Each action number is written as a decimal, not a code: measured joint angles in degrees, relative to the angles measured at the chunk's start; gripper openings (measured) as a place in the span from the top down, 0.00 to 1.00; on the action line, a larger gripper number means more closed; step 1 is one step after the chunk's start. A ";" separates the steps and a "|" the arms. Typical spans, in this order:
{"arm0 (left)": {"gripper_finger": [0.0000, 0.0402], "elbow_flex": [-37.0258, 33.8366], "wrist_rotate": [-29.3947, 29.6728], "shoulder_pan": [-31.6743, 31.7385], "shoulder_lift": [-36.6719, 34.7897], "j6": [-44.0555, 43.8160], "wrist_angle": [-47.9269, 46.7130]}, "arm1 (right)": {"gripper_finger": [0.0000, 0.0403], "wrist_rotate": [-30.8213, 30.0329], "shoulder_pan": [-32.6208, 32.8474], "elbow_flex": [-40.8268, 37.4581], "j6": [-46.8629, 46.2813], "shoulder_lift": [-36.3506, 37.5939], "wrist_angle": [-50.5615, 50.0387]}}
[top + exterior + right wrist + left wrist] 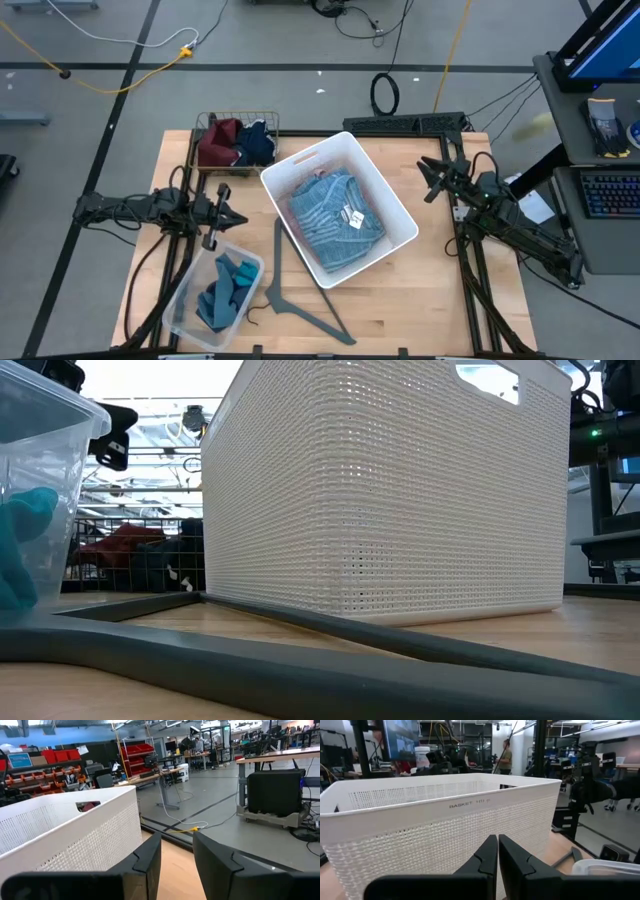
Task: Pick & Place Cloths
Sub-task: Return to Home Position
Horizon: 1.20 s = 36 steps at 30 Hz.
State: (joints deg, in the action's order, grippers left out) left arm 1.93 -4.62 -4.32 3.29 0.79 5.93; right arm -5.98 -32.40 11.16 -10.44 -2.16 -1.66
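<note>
Now the light-blue striped shirt with a white tag (330,215) lies in the white perforated plastic bin (385,190). A maroon garment (220,143) and a navy garment (258,145) sit in the wire basket (238,118), and teal cloths (228,290) in the clear plastic tub (183,295). The left gripper (234,213), left of the bin, has its jaws pressed together on nothing. The right gripper (432,178), right of the bin, has its jaws slightly parted and empty.

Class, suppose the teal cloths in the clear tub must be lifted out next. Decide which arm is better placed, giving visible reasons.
Left. The left claw hangs beside the clear tub holding the teal cloths; the right claw sits beyond the white bin, much farther off.
</note>
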 joint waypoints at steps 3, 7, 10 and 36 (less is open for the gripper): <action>0.96 0.00 0.07 0.00 0.05 -1.98 -0.37 | 0.74 0.00 0.00 0.00 0.02 -0.02 -0.13; 0.96 0.00 0.09 0.00 0.07 -5.06 -0.62 | 0.74 0.02 0.00 0.00 0.01 -0.02 -0.06; 0.96 0.00 0.13 0.00 0.07 -5.48 -0.61 | 0.74 0.02 0.00 0.00 0.02 -0.02 -0.06; 0.96 0.00 0.11 0.00 0.07 -5.57 -0.52 | 0.74 0.02 0.00 0.00 0.02 -0.02 -0.01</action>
State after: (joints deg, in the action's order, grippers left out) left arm 1.93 -4.51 -4.32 3.36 -4.78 5.41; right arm -5.96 -32.40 11.16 -10.41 -2.17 -1.67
